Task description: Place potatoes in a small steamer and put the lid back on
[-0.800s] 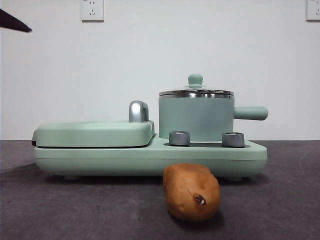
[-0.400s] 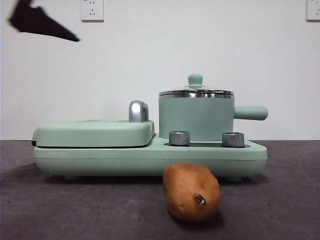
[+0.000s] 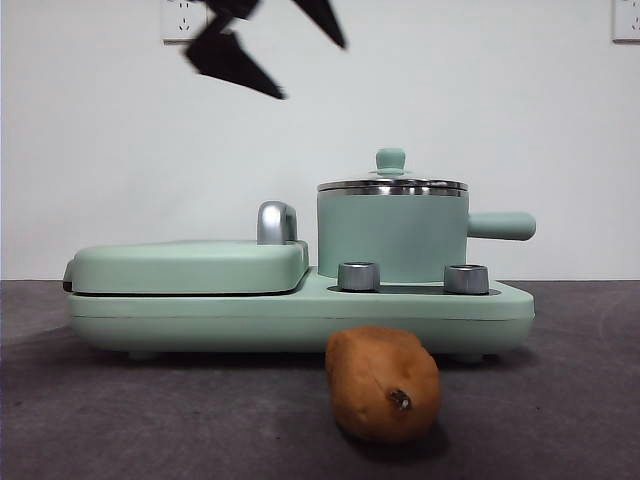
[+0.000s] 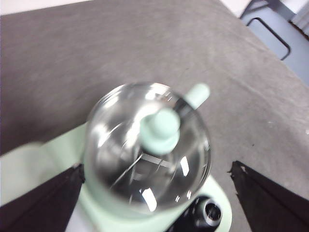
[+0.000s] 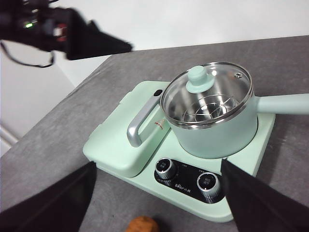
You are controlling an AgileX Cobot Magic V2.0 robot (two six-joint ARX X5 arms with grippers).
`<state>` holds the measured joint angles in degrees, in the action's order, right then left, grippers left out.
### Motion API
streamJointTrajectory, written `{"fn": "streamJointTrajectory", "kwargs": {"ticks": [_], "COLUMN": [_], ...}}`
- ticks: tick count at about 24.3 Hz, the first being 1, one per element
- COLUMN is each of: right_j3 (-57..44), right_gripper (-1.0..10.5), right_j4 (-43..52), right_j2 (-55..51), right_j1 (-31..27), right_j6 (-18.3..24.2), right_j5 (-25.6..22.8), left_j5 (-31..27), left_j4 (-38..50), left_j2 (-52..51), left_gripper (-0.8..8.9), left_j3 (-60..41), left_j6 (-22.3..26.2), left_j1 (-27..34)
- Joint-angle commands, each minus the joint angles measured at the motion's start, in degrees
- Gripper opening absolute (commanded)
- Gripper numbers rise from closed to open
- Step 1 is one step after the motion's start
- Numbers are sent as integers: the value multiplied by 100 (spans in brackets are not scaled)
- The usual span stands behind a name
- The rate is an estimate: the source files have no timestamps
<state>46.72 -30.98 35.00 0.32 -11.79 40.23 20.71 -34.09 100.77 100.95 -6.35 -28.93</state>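
Judging from how things lie, almost nothing of the task is done. The lid is seen seated on the steamer, right of centre in the front view, its mint knob upright on top; through the glass a wire rack can be made out in the right wrist view, and no potato inside. The potato is found on the desk, low in the middle of the front view, just in front of the appliance base and apart from both hands; only its tip is caught at the bottom edge of the right wrist view. The left hand is shown released, its jaws spread wide, at the upper left-centre of the front view, well above the griddle cover; in its own wrist view the lid knob lies near the frame's centre between the spread jaws, with nothing touched. The right hand is likewise held released and empty, looking down on the cooker from a distance. What is left, as a judgement: the lid is to be lifted off, the potato picked up and set into the steamer, and the lid put back. Lid removal by the left hand appears to be the step in hand.
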Motion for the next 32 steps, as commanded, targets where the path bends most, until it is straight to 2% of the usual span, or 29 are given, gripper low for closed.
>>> {"fn": "streamJointTrajectory", "kwargs": {"ticks": [1,4,10,21,24,27,30,32], "right_j3": [98,98,98,98,98,98,98,98], "right_gripper": [412,412,412,412,412,412,412,412], "right_j4": [101,131,136,131,129,129,118,85], "right_j2": [74,144,238,238,236,236,236,236], "right_j1": [-2,-2,4,9,9,9,9,9], "right_j6": [52,48,44,46,44,37,22,22], "right_j5": [-17,-15,-13,-13,-15,-15,-15,-15], "left_j5": [-37,-170,-885,-1128,-1130,-1130,-1134,-1200], "left_j4": [26,24,136,24,-175,-157,-63,-61], "left_j2": [566,1060,1834,2199,2199,2199,2199,2199], "left_gripper": [462,462,462,425,318,258,149,110], "left_j3": [669,1211,1784,1781,1781,1781,1781,1781], "left_j6": [146,302,962,820,737,750,846,892], "left_j1": [-208,-413,-822,-944,-944,-946,-946,-946]}}
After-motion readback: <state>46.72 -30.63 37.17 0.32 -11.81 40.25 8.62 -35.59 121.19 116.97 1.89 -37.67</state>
